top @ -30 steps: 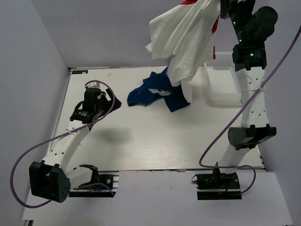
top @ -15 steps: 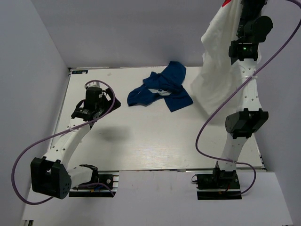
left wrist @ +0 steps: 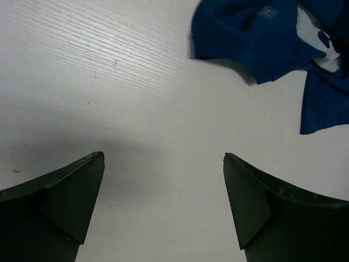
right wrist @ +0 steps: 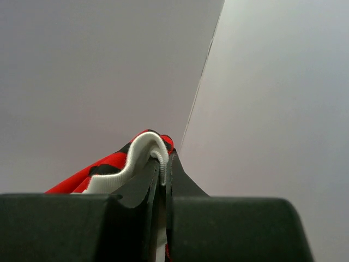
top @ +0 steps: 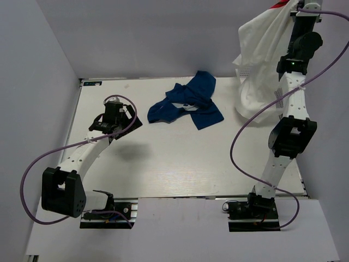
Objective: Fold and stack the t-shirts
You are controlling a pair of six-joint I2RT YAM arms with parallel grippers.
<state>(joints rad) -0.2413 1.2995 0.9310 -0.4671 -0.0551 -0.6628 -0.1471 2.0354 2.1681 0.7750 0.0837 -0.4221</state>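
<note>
The white t-shirt with red print [top: 260, 60] hangs high at the back right, held up by my right gripper [top: 297, 4], which is shut on its ribbed collar [right wrist: 143, 150]. The blue t-shirt [top: 188, 101] lies crumpled on the table at the back middle. It also shows at the top right of the left wrist view [left wrist: 262, 38]. My left gripper [top: 121, 117] hovers over the table to the left of the blue shirt. It is open and empty [left wrist: 163, 158].
The white mesh basket [top: 248, 71] at the back right is mostly hidden behind the hanging white shirt. Grey walls close in the left, back and right sides. The white table [top: 180, 158] extends in front of the blue shirt.
My right arm has swung from the back middle to the far right, carrying the white shirt off the blue one. My left gripper has turned slightly.
</note>
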